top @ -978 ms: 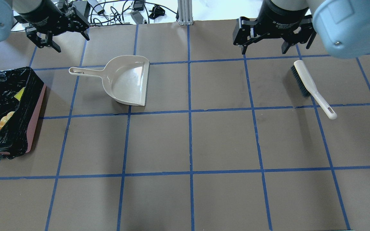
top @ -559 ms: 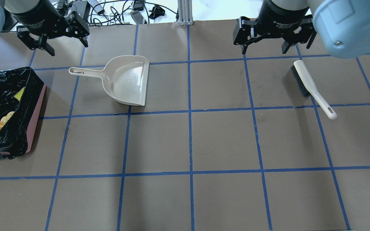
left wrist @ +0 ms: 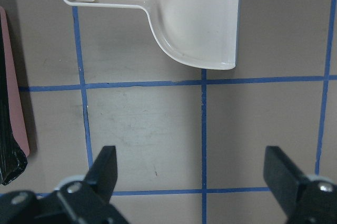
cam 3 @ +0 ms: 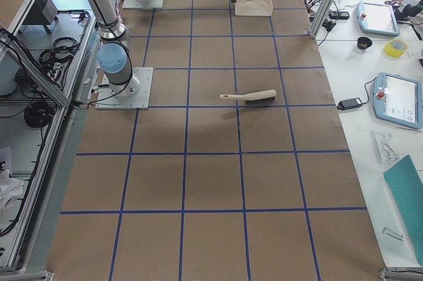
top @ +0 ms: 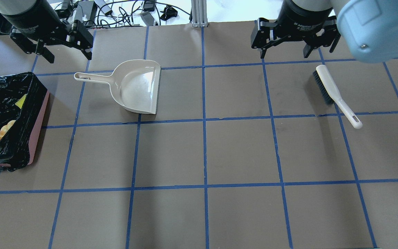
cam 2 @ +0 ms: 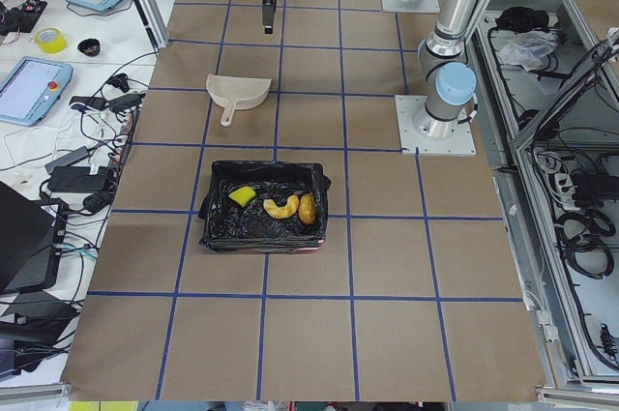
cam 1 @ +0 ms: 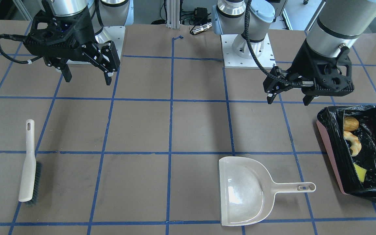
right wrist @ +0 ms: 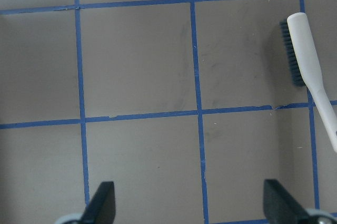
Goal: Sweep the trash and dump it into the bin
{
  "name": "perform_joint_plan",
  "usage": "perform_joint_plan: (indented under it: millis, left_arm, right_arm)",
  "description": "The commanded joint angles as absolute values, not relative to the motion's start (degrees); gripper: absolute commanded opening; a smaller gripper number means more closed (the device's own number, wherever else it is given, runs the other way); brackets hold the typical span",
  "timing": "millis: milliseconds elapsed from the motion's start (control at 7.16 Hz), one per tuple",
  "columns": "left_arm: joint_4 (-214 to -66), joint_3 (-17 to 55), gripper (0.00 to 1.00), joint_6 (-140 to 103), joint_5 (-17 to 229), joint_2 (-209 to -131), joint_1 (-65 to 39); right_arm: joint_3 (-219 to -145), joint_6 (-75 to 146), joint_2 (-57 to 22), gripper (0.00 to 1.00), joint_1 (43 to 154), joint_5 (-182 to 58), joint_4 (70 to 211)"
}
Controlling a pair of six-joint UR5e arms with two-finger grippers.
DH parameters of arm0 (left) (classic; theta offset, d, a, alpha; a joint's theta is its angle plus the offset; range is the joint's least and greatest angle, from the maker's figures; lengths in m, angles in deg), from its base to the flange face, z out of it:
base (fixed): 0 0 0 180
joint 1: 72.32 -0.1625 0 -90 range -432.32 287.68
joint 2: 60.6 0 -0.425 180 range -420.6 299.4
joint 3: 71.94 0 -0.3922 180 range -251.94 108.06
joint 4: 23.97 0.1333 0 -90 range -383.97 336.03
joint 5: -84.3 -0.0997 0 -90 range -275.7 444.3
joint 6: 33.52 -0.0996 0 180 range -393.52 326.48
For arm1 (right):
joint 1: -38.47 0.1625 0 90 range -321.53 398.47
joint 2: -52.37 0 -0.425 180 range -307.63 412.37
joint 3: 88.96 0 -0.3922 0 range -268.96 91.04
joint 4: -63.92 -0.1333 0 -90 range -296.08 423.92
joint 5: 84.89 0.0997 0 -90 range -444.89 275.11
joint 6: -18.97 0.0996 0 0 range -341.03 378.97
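The bin [top: 38, 124], pink-sided with a black bag, stands at the table's left edge; it also shows in the front view [cam 1: 333, 153]. The trash lies inside it: a golden-brown lump [cam 1: 351, 123], a pale curved piece [cam 1: 353, 143] and a yellow sponge block [cam 1: 360, 172]. My left gripper [top: 68, 55] is open and empty, raised at the back left, behind the bin and the dustpan. My right gripper [top: 283, 54] is open and empty, raised at the back right.
A beige dustpan [top: 136, 86] lies empty right of the bin, handle pointing left. A beige brush with dark bristles [top: 333, 92] lies on the table below the right gripper. Cables lie behind the table's back edge.
My left gripper has moved up and towards me, rotating a little. The right gripper, dustpan, brush and bin have not moved.
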State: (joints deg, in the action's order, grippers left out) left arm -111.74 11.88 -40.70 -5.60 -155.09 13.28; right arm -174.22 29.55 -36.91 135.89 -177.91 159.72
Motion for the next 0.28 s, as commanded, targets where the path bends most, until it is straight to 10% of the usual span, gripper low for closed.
perform_joint_plan:
  millis: [0,140]
  left_arm:
    - [-111.5,12.0,1.0,-41.2,-5.7,-155.4,15.8]
    - [-111.5,12.1,1.0,-41.0,-5.8,-155.0,15.9]
  right_arm:
    - [-174.2,29.5,-36.8,1.0,135.9,-178.0,159.8]
    - [-174.3,29.4,-36.8,1.0,135.9,-178.0,159.7]
